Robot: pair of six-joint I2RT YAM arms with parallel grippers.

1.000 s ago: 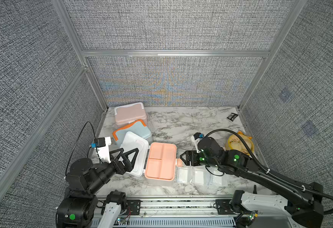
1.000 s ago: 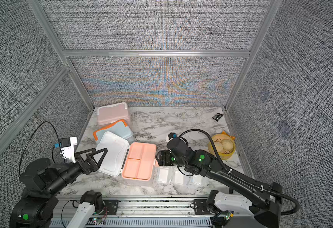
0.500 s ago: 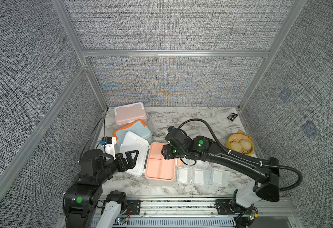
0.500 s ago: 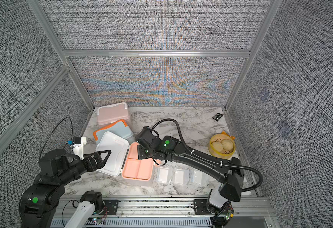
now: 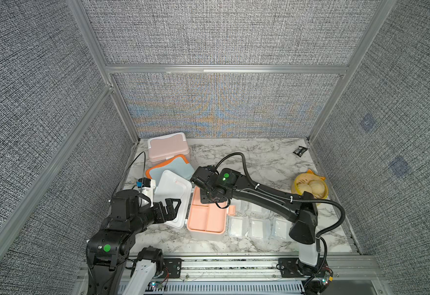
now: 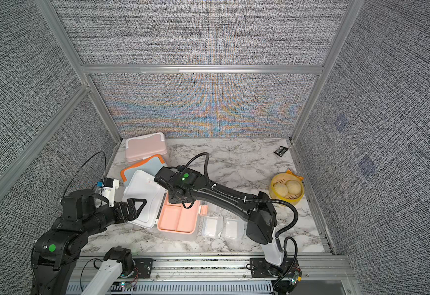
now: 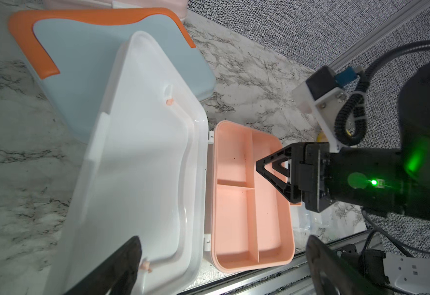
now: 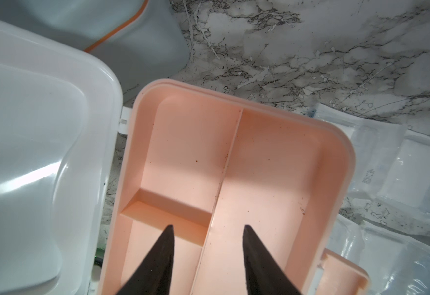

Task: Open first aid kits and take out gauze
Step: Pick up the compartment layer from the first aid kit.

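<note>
The white-and-peach first aid kit lies open: its peach tray is empty, and its white lid is flipped over to the left. Behind it stand the pale blue-and-orange kit and the pink-and-white kit, both with lids down. Three gauze packets lie on the marble right of the tray. My right gripper hangs over the tray's far end, open partway and holding nothing. My left gripper is wide open over the lid's near edge.
A yellow basket with buns sits at the right edge and a small black wrapper lies in the back right corner. More gauze lies beside the tray under my right arm. Fabric walls close three sides; a metal rail runs along the front.
My right arm swung left from above the gauze packets to above the peach tray, its jaws narrowing on the way. My left arm shifted a little nearer the white lid, still open.
</note>
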